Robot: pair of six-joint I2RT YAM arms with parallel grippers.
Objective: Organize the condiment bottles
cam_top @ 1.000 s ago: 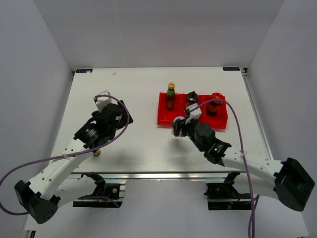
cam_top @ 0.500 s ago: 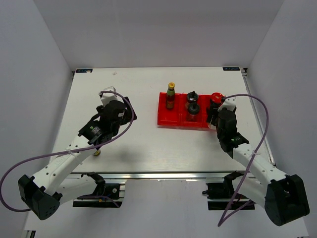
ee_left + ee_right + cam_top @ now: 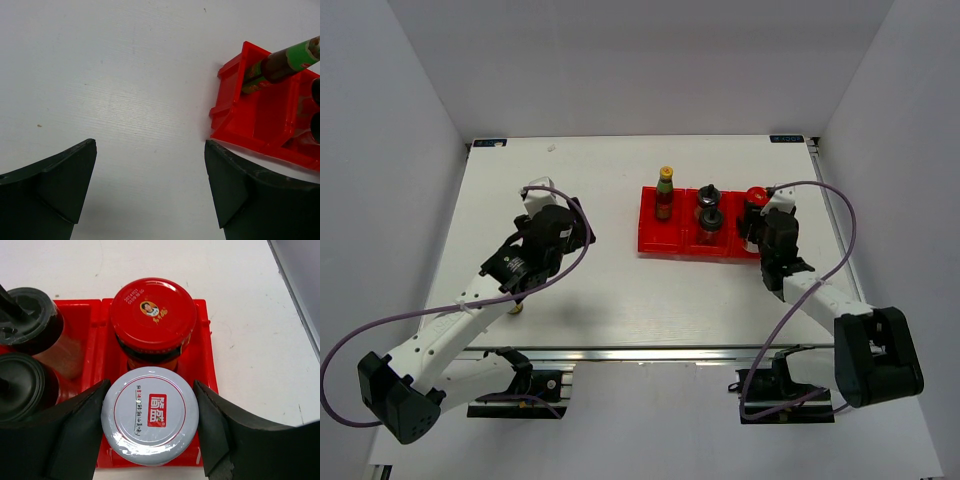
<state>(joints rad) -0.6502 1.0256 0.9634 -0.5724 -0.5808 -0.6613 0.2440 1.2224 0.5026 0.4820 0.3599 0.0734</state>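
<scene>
The red tray point(image 3: 650, 243) sits on the right half of the white table point(image 3: 590, 170), its three compartments running left to right. The left compartment holds one sauce bottle point(image 3: 664, 194) with a yellow cap, standing upright. The middle one holds two black-capped shakers, the far shaker point(image 3: 708, 192) just behind the near shaker point(image 3: 709, 217). In the right compartment the red-lidded jar point(image 3: 153, 315) stands at the far end and the silver-lidded jar point(image 3: 150, 415) at the near end, the two lids almost touching as seen in the right wrist view. The right gripper point(image 3: 151, 385) is over that near end, with one black finger pressed against each side of the silver lid, so it is clamped on this jar. Whether the jar's base rests on the tray floor cannot be told. The left gripper point(image 3: 150, 145) is spread wide with nothing between its fingers. It hangs over bare table to the left of the tray, well apart from it, and the tray's left end and the leaning-looking sauce bottle show at the right edge of its wrist view. Near the table's near edge, beside the left arm, a small yellow tip shows that looks like a second sauce bottle point(image 3: 516, 308), mostly hidden by the arm.
</scene>
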